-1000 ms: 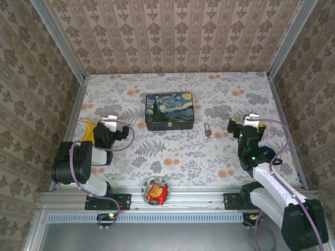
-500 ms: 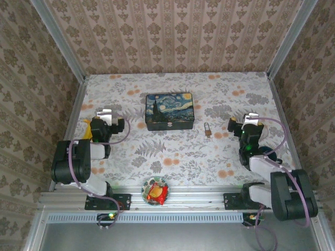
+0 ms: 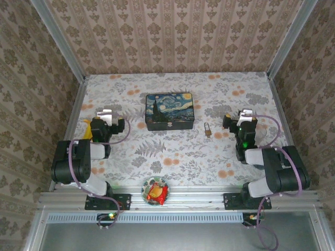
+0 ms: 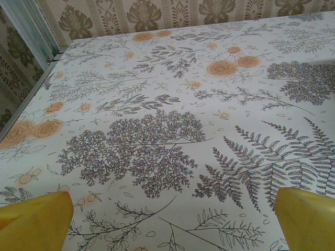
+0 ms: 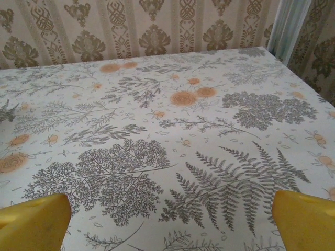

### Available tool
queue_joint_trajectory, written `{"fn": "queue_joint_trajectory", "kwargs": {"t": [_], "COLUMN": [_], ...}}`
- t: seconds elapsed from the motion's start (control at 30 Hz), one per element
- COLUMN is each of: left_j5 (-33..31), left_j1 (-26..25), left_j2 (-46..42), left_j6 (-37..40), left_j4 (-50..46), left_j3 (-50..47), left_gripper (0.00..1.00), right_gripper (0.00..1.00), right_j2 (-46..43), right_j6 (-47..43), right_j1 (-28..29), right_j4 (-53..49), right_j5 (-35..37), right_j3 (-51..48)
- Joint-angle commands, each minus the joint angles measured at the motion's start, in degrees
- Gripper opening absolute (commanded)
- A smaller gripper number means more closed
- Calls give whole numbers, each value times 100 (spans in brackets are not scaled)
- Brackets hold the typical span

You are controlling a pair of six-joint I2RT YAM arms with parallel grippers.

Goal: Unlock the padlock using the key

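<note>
The padlock (image 3: 208, 129), tiny and brass-coloured with a thin shackle, lies on the flowered tablecloth just right of the painted tin box (image 3: 169, 111). The key is too small to make out. My left gripper (image 3: 104, 117) sits low at the table's left side, well left of the box. It is open, and in the left wrist view the left gripper (image 4: 172, 222) has bare cloth between its yellow fingertips (image 4: 36, 222). My right gripper (image 3: 241, 118) is moving above the table to the right of the padlock. This right gripper (image 5: 170, 222) is open too, with cloth showing between its fingertips (image 5: 306, 219).
A small plate (image 3: 147, 182) holding a red-and-yellow packet sits at the near edge between the arm bases. Wallpapered walls and metal rails (image 3: 74, 112) close in the table on three sides. Bare cloth lies between box, padlock and the near edge.
The right arm has swung forward and down, and its gripper has shifted a little left toward the padlock. The left gripper drew back slightly early on. Padlock and box lie still.
</note>
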Motion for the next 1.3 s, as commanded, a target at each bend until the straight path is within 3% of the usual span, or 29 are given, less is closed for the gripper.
{"fn": "queue_joint_trajectory", "kwargs": {"t": [0.0, 0.17, 0.37, 1.27], "left_j5": [20, 20, 14, -4], "left_j1": [21, 21, 14, -10], "left_j2": [-4, 2, -4, -4], "left_j6": [-63, -66, -54, -31], "left_j4": [-24, -25, -43, -50], "left_j3": [41, 46, 49, 50], "left_gripper": [100, 100, 100, 100], "right_gripper": [100, 100, 100, 100], "right_j2": [374, 352, 367, 367], "right_j6": [-5, -152, -234, -238], "right_j1": [-42, -42, -172, -174], "right_j4": [154, -733, -789, -784], "right_j5": [-160, -535, -1228, -1214], "right_j3": [140, 576, 615, 606]}}
